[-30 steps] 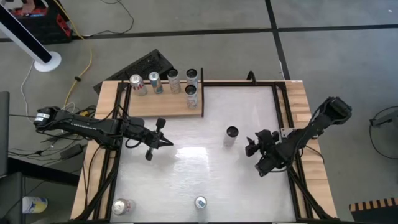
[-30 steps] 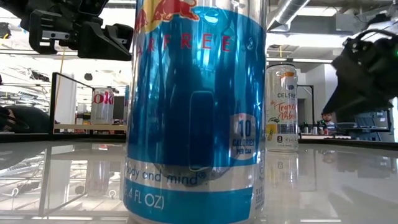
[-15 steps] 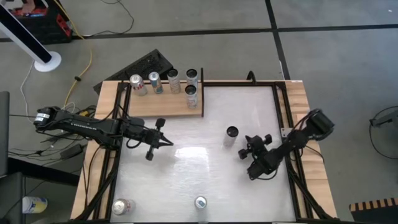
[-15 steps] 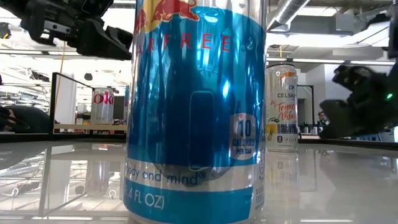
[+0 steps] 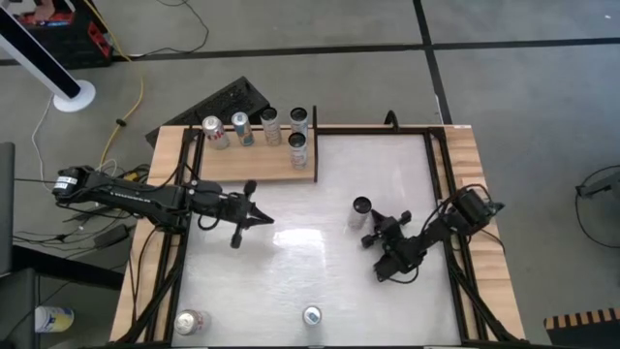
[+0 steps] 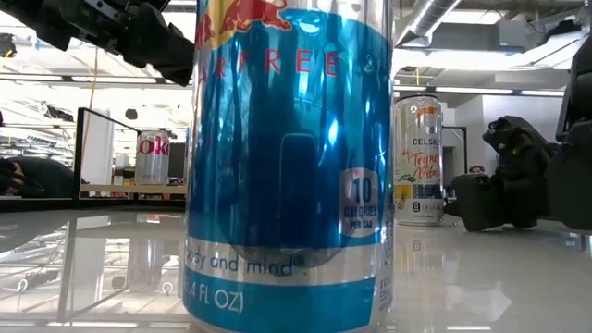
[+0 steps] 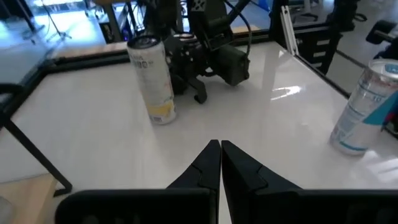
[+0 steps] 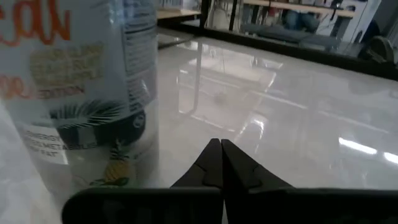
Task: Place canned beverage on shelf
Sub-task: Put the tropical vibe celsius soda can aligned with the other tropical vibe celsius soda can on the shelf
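Right gripper (image 5: 374,236) closed, empty, low beside white can (image 5: 360,210) mid-table. Left gripper (image 5: 263,219) closed, below shelf (image 5: 254,163) holding five cans. Blue can (image 5: 312,316) and another can (image 5: 189,322) at near edge.

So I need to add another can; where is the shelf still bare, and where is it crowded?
The shelf is bare along its front strip, from its left end to the lone front can at the right end. The back edge is crowded: four cans in a row.
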